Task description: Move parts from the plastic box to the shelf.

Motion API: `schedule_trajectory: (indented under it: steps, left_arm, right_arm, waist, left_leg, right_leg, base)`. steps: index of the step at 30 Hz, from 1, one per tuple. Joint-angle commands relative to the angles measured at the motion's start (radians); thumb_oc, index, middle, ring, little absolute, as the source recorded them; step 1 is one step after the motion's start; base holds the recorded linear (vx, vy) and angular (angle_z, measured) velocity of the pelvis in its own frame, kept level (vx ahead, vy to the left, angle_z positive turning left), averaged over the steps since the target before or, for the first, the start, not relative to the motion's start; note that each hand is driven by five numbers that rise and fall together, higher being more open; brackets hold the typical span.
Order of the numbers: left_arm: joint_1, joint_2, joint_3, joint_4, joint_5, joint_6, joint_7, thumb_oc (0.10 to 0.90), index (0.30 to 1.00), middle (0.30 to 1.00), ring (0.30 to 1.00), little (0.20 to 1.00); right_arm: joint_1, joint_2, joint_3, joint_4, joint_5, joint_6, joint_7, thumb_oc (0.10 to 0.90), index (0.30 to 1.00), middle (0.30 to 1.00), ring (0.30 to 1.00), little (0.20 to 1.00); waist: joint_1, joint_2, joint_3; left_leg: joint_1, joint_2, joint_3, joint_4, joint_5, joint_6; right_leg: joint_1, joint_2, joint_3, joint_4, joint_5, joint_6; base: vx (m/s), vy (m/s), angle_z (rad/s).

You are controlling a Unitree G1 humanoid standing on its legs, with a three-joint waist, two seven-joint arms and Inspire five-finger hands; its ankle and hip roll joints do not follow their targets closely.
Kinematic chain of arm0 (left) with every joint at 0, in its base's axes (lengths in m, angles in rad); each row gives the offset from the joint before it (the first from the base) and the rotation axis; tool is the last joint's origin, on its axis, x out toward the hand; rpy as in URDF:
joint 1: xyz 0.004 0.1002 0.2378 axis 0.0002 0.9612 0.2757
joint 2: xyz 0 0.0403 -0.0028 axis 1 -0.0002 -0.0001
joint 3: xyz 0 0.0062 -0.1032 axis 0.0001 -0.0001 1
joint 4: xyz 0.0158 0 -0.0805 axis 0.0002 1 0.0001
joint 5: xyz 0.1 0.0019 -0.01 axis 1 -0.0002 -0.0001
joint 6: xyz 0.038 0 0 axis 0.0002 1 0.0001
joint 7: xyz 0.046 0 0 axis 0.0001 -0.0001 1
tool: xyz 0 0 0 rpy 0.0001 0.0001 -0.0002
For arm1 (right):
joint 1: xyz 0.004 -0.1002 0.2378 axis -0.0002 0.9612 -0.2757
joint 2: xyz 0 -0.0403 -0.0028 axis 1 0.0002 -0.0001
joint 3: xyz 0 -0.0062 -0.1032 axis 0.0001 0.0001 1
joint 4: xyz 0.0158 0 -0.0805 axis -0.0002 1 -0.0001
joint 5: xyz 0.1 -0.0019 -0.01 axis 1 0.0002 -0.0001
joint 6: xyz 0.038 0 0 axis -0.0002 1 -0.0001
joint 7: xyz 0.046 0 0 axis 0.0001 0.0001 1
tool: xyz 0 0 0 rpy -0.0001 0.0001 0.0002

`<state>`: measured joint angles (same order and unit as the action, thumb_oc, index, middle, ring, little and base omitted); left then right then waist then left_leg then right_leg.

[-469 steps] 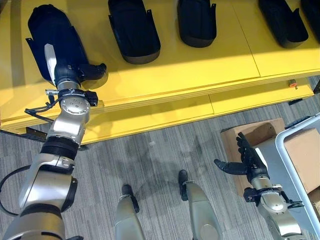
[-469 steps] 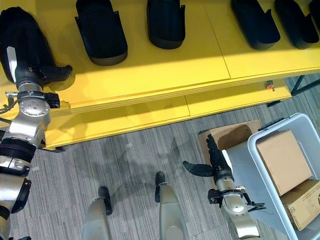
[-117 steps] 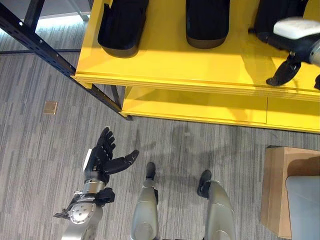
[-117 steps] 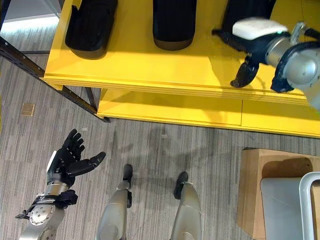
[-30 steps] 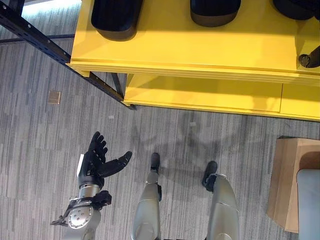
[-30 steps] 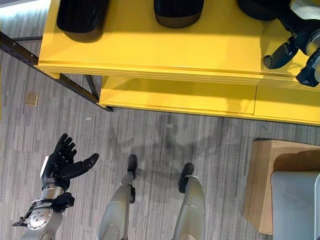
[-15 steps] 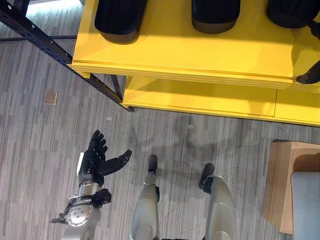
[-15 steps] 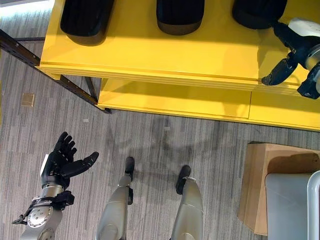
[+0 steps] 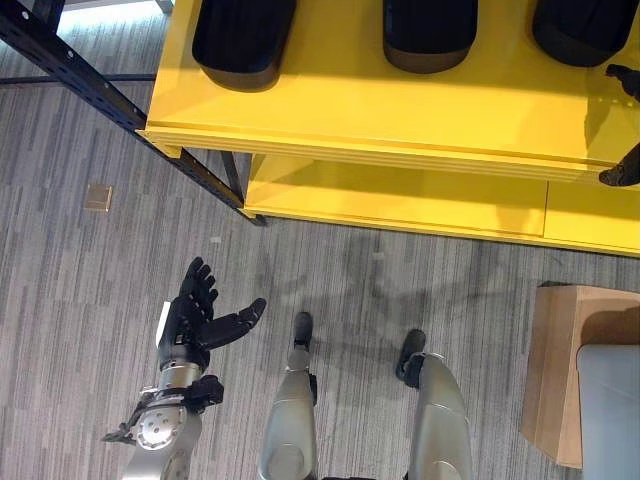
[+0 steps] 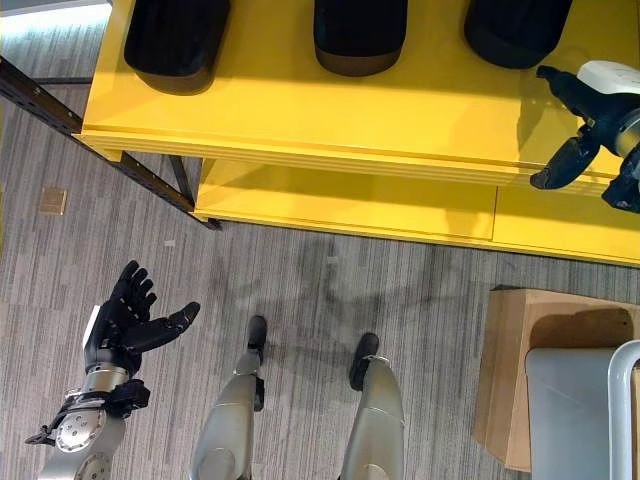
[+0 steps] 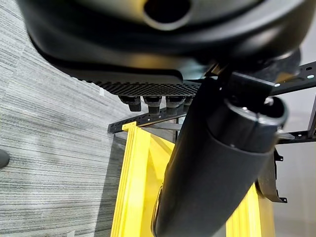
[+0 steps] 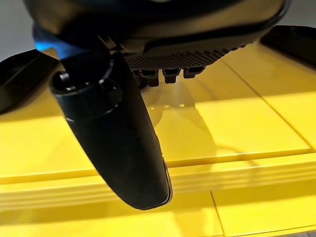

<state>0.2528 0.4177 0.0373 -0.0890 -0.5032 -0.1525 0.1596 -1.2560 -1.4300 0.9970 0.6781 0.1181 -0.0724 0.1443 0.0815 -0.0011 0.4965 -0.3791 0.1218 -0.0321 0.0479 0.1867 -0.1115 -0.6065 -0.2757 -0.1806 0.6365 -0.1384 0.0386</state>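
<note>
Right eye view: R hand (image 10: 592,118) at right edge of frame, fingers straight & relaxed, thumb (image 10: 556,164) hanging down over front edge of yellow shelf (image 10: 300,120); nothing held. Its white back cover sits just right of the nearest black part (image 10: 516,30) at upper right, apart from it. R wrist view: thumb sticks out over the yellow top, fingertips short and bare, no part between them.

L hand (image 10: 125,323) at lower left of frame, over grey carpet floor (image 10: 300,270), fingers spread, thumb out to the side, palm empty, well apart from shelf.

Parts: three black moulded parts along top of frame on shelf top, i.e. left part (image 10: 176,40), middle part (image 10: 360,32) + the right one.

Cardboard box (image 10: 525,340) at lower right on floor; grey plastic box (image 10: 620,390) rim at the corner beside it, contents cut off. Black frame beam (image 10: 90,130) runs diagonally at upper left.
</note>
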Motion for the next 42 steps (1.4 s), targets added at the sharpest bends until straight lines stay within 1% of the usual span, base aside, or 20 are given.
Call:
schedule_trajectory:
  steps: [1, 11, 14, 15, 16, 17, 21, 22, 24, 25, 27, 29, 32, 33, 34, 36, 37, 38, 41, 42]
  left_arm:
    - [0.037, 0.091, 0.089, -0.075, 0.031, -0.072, -0.012, 0.9, 1.0, 1.0, 1.0, 1.0]
    - [0.035, 0.094, 0.091, -0.082, 0.033, -0.073, -0.015, 0.9, 1.0, 1.0, 1.0, 1.0]
    - [0.031, 0.081, 0.09, -0.092, 0.034, -0.072, -0.014, 0.9, 1.0, 1.0, 1.0, 1.0]
    - [0.029, 0.083, 0.088, -0.093, 0.037, -0.068, -0.015, 0.9, 1.0, 1.0, 1.0, 1.0]
    - [0.028, 0.085, 0.088, -0.093, 0.037, -0.068, -0.015, 0.9, 1.0, 1.0, 1.0, 1.0]
    - [0.028, 0.086, 0.087, -0.094, 0.039, -0.066, -0.014, 0.9, 1.0, 1.0, 1.0, 1.0]
    - [0.02, 0.073, 0.087, -0.109, 0.034, -0.06, -0.025, 0.9, 1.0, 1.0, 1.0, 1.0]
    - [0.02, 0.077, 0.086, -0.11, 0.034, -0.06, -0.025, 0.9, 1.0, 1.0, 1.0, 1.0]
    - [0.01, 0.081, 0.077, -0.119, 0.031, -0.058, -0.032, 0.9, 1.0, 1.0, 1.0, 1.0]
    - [0.009, 0.078, 0.07, -0.127, 0.023, -0.053, -0.043, 0.9, 1.0, 1.0, 1.0, 1.0]
    - [0.003, 0.086, 0.061, -0.13, 0.017, -0.051, -0.046, 0.9, 1.0, 1.0, 1.0, 1.0]
    - [-0.008, 0.084, 0.049, -0.138, -0.001, -0.045, -0.063, 0.9, 1.0, 1.0, 1.0, 1.0]
    - [-0.017, 0.089, 0.033, -0.145, -0.01, -0.041, -0.079, 0.9, 1.0, 1.0, 1.0, 1.0]
    - [-0.019, 0.091, 0.032, -0.145, -0.01, -0.041, -0.079, 0.9, 1.0, 1.0, 1.0, 1.0]
    - [-0.023, 0.092, 0.027, -0.141, -0.012, -0.04, -0.086, 0.9, 1.0, 1.0, 1.0, 1.0]
    - [-0.026, 0.088, 0.024, -0.145, -0.018, -0.038, -0.095, 0.9, 1.0, 1.0, 1.0, 1.0]
    - [-0.026, 0.078, 0.019, -0.141, -0.027, -0.035, -0.1, 0.9, 1.0, 1.0, 1.0, 1.0]
    - [-0.025, 0.074, 0.018, -0.138, -0.029, -0.034, -0.103, 0.9, 1.0, 1.0, 1.0, 1.0]
    - [-0.019, 0.05, 0.019, -0.127, -0.042, -0.028, -0.11, 0.9, 1.0, 1.0, 1.0, 1.0]
    - [-0.019, 0.05, 0.019, -0.127, -0.042, -0.028, -0.11, 0.9, 1.0, 1.0, 1.0, 1.0]
  right_arm:
    - [-0.064, -0.071, -0.063, 0.01, -0.03, -0.011, -0.03, 0.9, 1.0, 1.0, 1.0, 1.0]
    - [-0.06, -0.074, -0.069, 0.028, -0.044, -0.009, -0.03, 0.9, 1.0, 1.0, 1.0, 1.0]
    - [-0.017, -0.071, -0.129, -0.001, -0.023, -0.016, -0.044, 0.9, 1.0, 1.0, 1.0, 1.0]
    - [0.019, -0.072, -0.165, -0.025, -0.021, -0.018, -0.045, 0.9, 1.0, 1.0, 1.0, 1.0]
    - [0.03, -0.072, -0.175, -0.027, -0.022, -0.018, -0.045, 0.9, 1.0, 1.0, 1.0, 1.0]
    - [0.062, -0.074, -0.205, -0.051, -0.021, -0.019, -0.046, 0.9, 1.0, 1.0, 1.0, 1.0]
    - [0.293, -0.066, -0.438, -0.152, 0.037, -0.035, -0.062, 0.9, 1.0, 1.0, 1.0, 1.0]
    - [0.318, -0.066, -0.463, -0.157, 0.035, -0.035, -0.063, 0.9, 1.0, 1.0, 1.0, 1.0]
    - [0.48, -0.038, -0.628, -0.202, 0.08, -0.049, -0.073, 0.9, 1.0, 1.0, 1.0, 1.0]
    - [0.608, -0.01, -0.749, -0.23, 0.116, -0.06, -0.068, 0.9, 1.0, 1.0, 1.0, 1.0]
    - [0.685, -0.001, -0.825, -0.244, 0.118, -0.062, -0.071, 0.9, 1.0, 1.0, 1.0, 1.0]
    - [0.831, 0.054, -0.954, -0.275, 0.157, -0.068, -0.066, 0.9, 1.0, 1.0, 1.0, 1.0]
    - [0.933, 0.121, -1.048, -0.31, 0.2, -0.08, -0.07, 0.9, 1.0, 1.0, 1.0, 1.0]
    - [0.94, 0.122, -1.055, -0.312, 0.2, -0.08, -0.07, 0.9, 1.0, 1.0, 1.0, 1.0]
    - [0.97, 0.144, -1.079, -0.332, 0.205, -0.082, -0.067, 0.9, 1.0, 1.0, 1.0, 1.0]
    - [1.037, 0.201, -1.134, -0.38, 0.234, -0.089, -0.063, 0.9, 1.0, 1.0, 1.0, 1.0]
    - [1.091, 0.256, -1.173, -0.427, 0.25, -0.094, -0.056, 0.9, 1.0, 1.0, 1.0, 1.0]
    - [1.13, 0.296, -1.198, -0.463, 0.26, -0.094, -0.053, 0.9, 1.0, 1.0, 1.0, 1.0]
    - [1.209, 0.415, -1.244, -0.528, 0.288, -0.099, -0.046, 0.9, 1.0, 1.0, 1.0, 1.0]
    - [1.21, 0.415, -1.245, -0.528, 0.288, -0.099, -0.046, 0.9, 1.0, 1.0, 1.0, 1.0]
  waist:
    - [0.0, -0.061, -0.03]
    - [-0.003, -0.067, -0.04]
    - [-0.01, -0.064, -0.044]
    - [-0.011, -0.066, -0.045]
    - [-0.01, -0.067, -0.045]
    - [-0.012, -0.066, -0.048]
    - [-0.029, -0.065, -0.076]
    - [-0.026, -0.067, -0.076]
    - [-0.036, -0.067, -0.096]
    - [-0.049, -0.067, -0.118]
    - [-0.042, -0.068, -0.122]
    - [-0.054, -0.064, -0.153]
    - [-0.063, -0.058, -0.184]
    - [-0.061, -0.057, -0.185]
    - [-0.063, -0.054, -0.194]
    - [-0.075, -0.048, -0.214]
    - [-0.081, -0.042, -0.236]
    - [-0.086, -0.041, -0.245]
    - [-0.097, -0.036, -0.282]
    - [-0.096, -0.036, -0.282]
  left_leg:
    - [0.057, 0.031, 0.042, 0.022, -0.073, 0.015]
    - [0.069, 0.035, 0.044, 0.017, -0.076, 0.014]
    - [0.074, 0.035, 0.041, 0.019, -0.079, 0.016]
    - [0.077, 0.036, 0.04, 0.02, -0.081, 0.017]
    - [0.077, 0.036, 0.039, 0.02, -0.081, 0.017]
    - [0.08, 0.037, 0.037, 0.02, -0.083, 0.018]
    - [0.104, 0.043, 0.033, 0.013, -0.088, 0.02]
    - [0.105, 0.043, 0.033, 0.012, -0.088, 0.02]
    - [0.124, 0.046, 0.034, 0.003, -0.091, 0.02]
    - [0.146, 0.051, 0.03, -0.006, -0.093, 0.021]
    - [0.154, 0.052, 0.028, -0.012, -0.093, 0.021]
    - [0.184, 0.058, 0.028, -0.03, -0.094, 0.021]
    - [0.211, 0.065, 0.031, -0.041, -0.097, 0.022]
    - [0.208, 0.066, 0.031, -0.042, -0.094, 0.022]
    - [0.218, 0.068, 0.034, -0.045, -0.096, 0.021]
    - [0.242, 0.07, 0.04, -0.052, -0.102, 0.02]
    - [0.252, 0.073, 0.044, -0.061, -0.101, 0.02]
    - [0.27, 0.075, 0.047, -0.067, -0.104, 0.02]
    - [0.296, 0.08, 0.057, -0.081, -0.107, 0.02]
    - [0.297, 0.08, 0.057, -0.081, -0.107, 0.02]
  right_leg:
    - [0.089, 0.026, 0.062, -0.094, 0.004, 0.058]
    - [0.093, 0.031, 0.064, -0.091, -0.002, 0.058]
    - [0.1, 0.032, 0.062, -0.09, -0.003, 0.059]
    - [0.103, 0.033, 0.061, -0.09, -0.003, 0.059]
    - [0.103, 0.033, 0.06, -0.091, -0.003, 0.059]
    - [0.105, 0.033, 0.059, -0.09, -0.002, 0.059]
    - [0.131, 0.04, 0.055, -0.102, 0.001, 0.063]
    - [0.132, 0.04, 0.054, -0.102, 0.002, 0.063]
    - [0.159, 0.047, 0.052, -0.122, 0.004, 0.065]
    - [0.192, 0.051, 0.043, -0.146, 0.007, 0.068]
    - [0.205, 0.053, 0.038, -0.156, 0.009, 0.069]
    - [0.242, 0.055, 0.028, -0.187, 0.017, 0.074]
    - [0.278, 0.059, 0.025, -0.221, 0.022, 0.078]
    - [0.277, 0.06, 0.024, -0.226, 0.027, 0.077]
    - [0.292, 0.061, 0.023, -0.24, 0.029, 0.079]
    - [0.322, 0.059, 0.024, -0.266, 0.03, 0.083]
    - [0.341, 0.061, 0.023, -0.298, 0.042, 0.086]
    - [0.36, 0.063, 0.023, -0.311, 0.042, 0.088]
    - [0.391, 0.07, 0.031, -0.359, 0.061, 0.094]
    - [0.391, 0.07, 0.031, -0.36, 0.061, 0.094]
  base:
    - [0.0, 0.0, 0.0]
    - [0.0, 0.0, 0.0]
    - [0.0, 0.0, 0.0]
    - [0.0, 0.0, 0.0]
    - [0.0, 0.0, 0.0]
    - [0.0, 0.0, 0.0]
    - [0.03, -0.008, 0.0]
    - [0.04, 0.001, 0.0]
    - [0.09, 0.01, -0.03]
    - [0.09, 0.005, -0.03]
    - [0.05, 0.009, 0.01]
    - [0.09, 0.024, -0.01]
    - [0.07, 0.021, -0.01]
    - [0.05, 0.017, 0.02]
    - [0.06, 0.029, 0.01]
    - [0.11, 0.034, -0.04]
    - [0.13, 0.024, -0.01]
    - [0.11, 0.029, 0.03]
    - [0.08, 0.014, -0.06]
    - [0.08, 0.004, -0.15]
